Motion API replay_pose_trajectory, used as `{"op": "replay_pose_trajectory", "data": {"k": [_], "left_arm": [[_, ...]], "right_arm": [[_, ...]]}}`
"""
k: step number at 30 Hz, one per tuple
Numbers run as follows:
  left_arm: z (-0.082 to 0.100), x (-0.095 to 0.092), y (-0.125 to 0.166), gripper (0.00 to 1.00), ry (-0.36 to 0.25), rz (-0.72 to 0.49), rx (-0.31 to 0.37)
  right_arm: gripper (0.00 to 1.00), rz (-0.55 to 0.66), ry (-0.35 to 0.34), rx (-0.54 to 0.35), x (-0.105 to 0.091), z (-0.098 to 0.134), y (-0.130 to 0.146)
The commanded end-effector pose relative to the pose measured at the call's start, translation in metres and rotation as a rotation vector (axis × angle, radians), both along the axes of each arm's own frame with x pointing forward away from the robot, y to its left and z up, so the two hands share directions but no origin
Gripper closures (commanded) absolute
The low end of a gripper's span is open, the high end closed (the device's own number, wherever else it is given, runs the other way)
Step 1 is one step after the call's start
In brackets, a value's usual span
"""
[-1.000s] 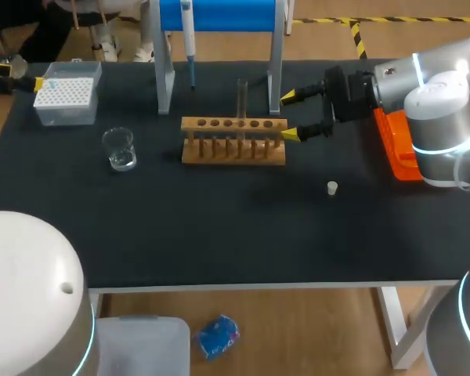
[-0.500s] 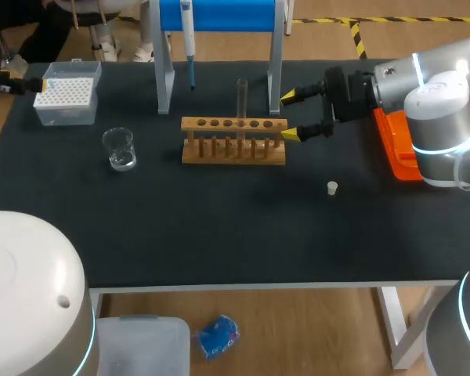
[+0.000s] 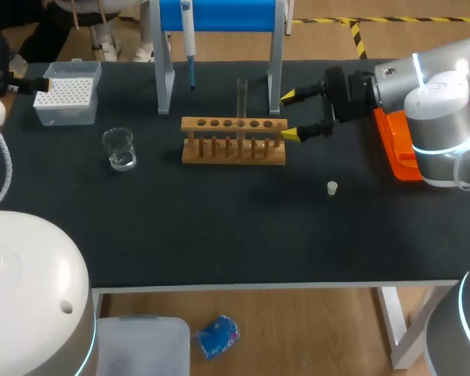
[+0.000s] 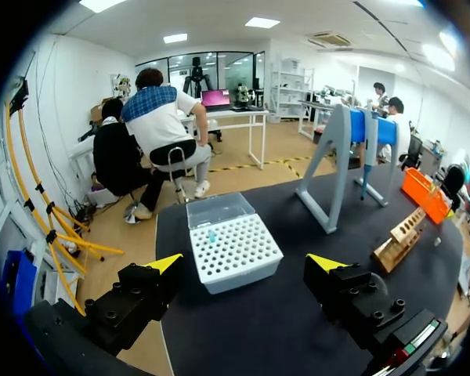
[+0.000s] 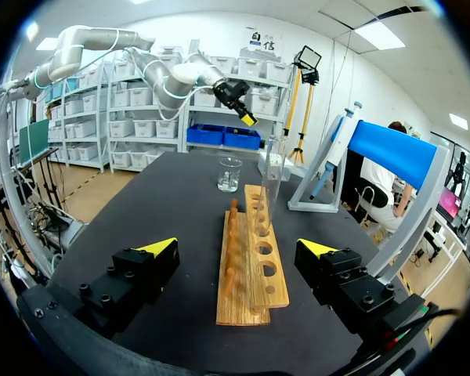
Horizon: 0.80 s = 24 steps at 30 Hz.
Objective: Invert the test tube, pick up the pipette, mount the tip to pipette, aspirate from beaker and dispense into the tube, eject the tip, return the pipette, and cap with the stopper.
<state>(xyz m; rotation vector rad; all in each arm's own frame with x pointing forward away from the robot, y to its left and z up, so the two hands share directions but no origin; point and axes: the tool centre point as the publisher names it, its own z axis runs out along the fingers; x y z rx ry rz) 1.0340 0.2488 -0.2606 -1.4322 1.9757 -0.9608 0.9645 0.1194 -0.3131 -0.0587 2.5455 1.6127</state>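
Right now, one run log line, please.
tube: upright in rack | right pincer: open beside rack | left pincer: open facing tip box

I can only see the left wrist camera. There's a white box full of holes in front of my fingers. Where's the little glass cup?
Observer: The beaker stands on the table, left of the wooden rack and nearer the robot than the tip box.
Operator: Is a tube in the rack?
Observer: Yes, one test tube stands upright near its middle.
Operator: Where's the cap?
Observer: The stopper lies alone on the table, right of the rack.
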Motion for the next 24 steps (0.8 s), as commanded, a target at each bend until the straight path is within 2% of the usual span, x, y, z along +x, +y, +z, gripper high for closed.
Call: {"op": "replay_pose_trajectory", "data": {"k": [1,4,9,17,24], "left_arm": [[0.0,0.0,0.001,0.0,-0.001,-0.002,-0.001],[-0.005,0.003,-0.008,0.0,-0.005,-0.01,0.003],[-0.027,0.022,-0.019,0.0,0.006,0.03,-0.022],[-0.06,0.05,-0.023,0.0,-0.021,0.115,-0.06],[-0.075,0.064,-0.015,0.0,-0.027,0.172,-0.073]], "right_arm": [[0.0,0.001,0.0,-0.001,0.0,0.0,0.0],[0.0,0.001,0.0,-0.001,0.0,0.0,0.0],[0.0,0.001,0.0,-0.001,0.0,0.0,0.0],[0.0,0.001,0.0,-0.001,0.0,0.0,0.0],[0.0,0.001,0.0,-0.001,0.0,0.0,0.0]]}}
